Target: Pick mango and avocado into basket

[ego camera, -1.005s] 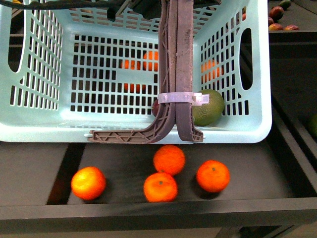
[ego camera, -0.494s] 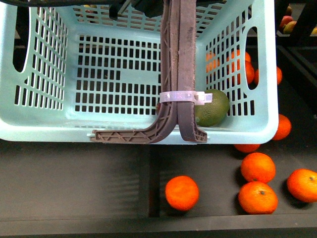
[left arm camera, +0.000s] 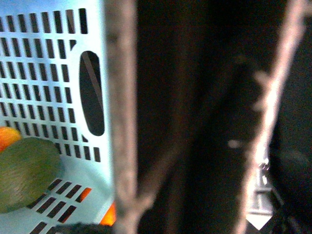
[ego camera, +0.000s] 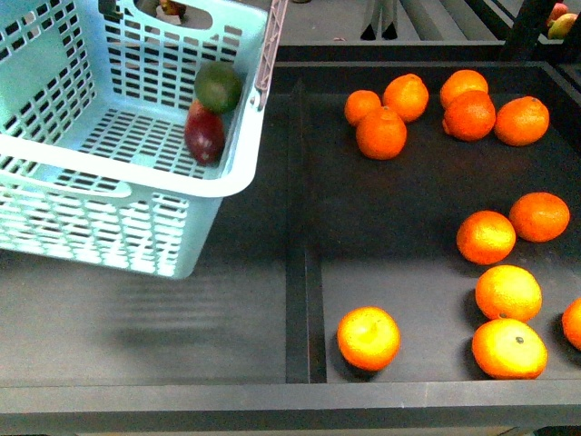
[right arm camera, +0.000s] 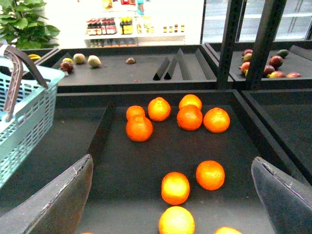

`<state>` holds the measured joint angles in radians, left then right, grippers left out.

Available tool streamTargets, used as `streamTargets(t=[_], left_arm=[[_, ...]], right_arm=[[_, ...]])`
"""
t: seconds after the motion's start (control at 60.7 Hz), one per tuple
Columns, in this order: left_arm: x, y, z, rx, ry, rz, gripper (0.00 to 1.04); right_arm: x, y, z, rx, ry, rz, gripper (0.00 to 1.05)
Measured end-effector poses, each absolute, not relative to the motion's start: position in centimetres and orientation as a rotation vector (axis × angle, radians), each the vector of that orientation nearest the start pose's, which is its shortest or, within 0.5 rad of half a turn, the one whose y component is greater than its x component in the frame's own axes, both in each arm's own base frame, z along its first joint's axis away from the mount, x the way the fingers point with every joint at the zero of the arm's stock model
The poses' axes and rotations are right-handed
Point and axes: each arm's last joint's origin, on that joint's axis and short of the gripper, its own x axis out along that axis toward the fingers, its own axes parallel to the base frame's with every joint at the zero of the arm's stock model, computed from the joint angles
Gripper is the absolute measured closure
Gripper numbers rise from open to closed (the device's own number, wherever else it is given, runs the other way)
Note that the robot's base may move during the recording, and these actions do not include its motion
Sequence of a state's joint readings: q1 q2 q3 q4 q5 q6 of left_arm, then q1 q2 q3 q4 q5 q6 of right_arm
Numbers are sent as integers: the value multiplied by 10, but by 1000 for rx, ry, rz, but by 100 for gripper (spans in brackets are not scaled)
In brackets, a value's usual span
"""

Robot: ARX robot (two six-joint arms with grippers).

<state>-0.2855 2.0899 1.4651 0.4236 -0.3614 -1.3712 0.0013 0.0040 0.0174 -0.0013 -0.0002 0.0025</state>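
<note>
The light teal basket [ego camera: 136, 186] hangs tilted at the upper left of the front view. Inside it the dark red mango [ego camera: 205, 134] lies against the green avocado [ego camera: 218, 86], near the wall by the brown handle [ego camera: 270, 41]. The left wrist view shows the slotted basket wall [left arm camera: 48, 73], the avocado [left arm camera: 24, 173] and the blurred brown handles [left arm camera: 122, 122] close up. My left gripper is shut on the basket, but its fingers are lost in the dark blur. My right gripper [right arm camera: 173, 204] stands open over loose oranges, holding nothing, with the basket [right arm camera: 24, 117] off to one side.
Several oranges [ego camera: 381, 132] lie scattered in a black tray with a raised divider [ego camera: 304, 227]. A dark shelf post [right arm camera: 229, 44] stands behind the oranges. More fruit sits in the back trays [right arm camera: 78, 59] and in the neighbouring bin [right arm camera: 270, 66].
The basket, which filled the middle of the front view, has swung to the upper left and tilted. The mango now shows beside the avocado, and many more oranges have come into view.
</note>
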Motion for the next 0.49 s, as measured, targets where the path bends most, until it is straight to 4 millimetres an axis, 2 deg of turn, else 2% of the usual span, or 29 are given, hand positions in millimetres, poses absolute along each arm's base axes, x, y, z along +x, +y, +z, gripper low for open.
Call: streamTargets(t=[0.181,0.428,0.494], left_arm=[[484,-108,181,-1478,71,232,94],[505,-99,123,-1508,155,250,94],[508,-97,124,-1531,149,237,94]], right_arm=[[97,0,169,2,-12,1,9],[97,0,169,2,-12,1,9],[97,0,169,2,-12,1,9]])
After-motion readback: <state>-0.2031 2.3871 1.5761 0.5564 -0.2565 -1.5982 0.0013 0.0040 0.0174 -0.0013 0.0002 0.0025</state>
